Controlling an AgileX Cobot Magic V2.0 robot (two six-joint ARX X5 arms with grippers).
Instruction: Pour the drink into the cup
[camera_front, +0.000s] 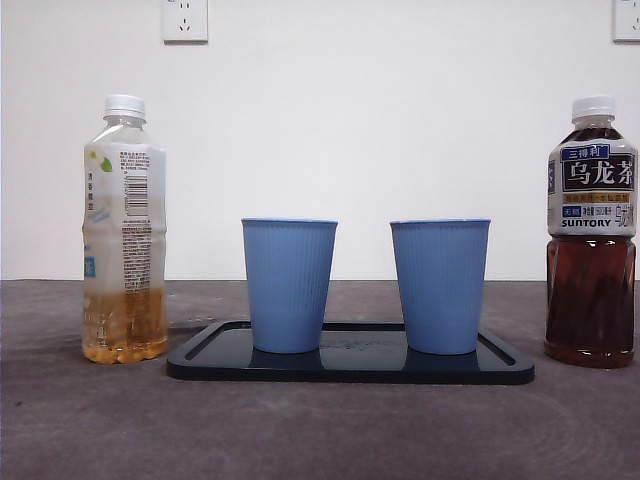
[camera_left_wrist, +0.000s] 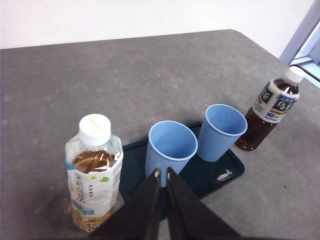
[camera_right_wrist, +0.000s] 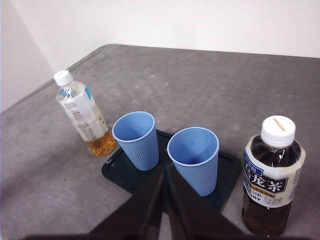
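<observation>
Nothing has been grasped yet, so the opening step is judged to be in hand: a bottle must be picked, and since both caps are seen in place, uncapping is likely called for before any pouring. Far left, a pale-labelled bottle (camera_front: 124, 232) stands on the grey table (camera_front: 320, 430), white cap on, amber drink only in its lower part. Next, a dark tray (camera_front: 350, 365) carries two blue paper cups, the left cup (camera_front: 289, 285) and the right cup (camera_front: 440, 286), upright and apart, both seen empty from above. Far right, a Suntory oolong tea bottle (camera_front: 591, 235) stands nearly full, capped. The left gripper (camera_left_wrist: 162, 173) is held high, well back from the tray on the near side, jaws together; the right gripper (camera_right_wrist: 165, 170) likewise, jaws closed on nothing.
</observation>
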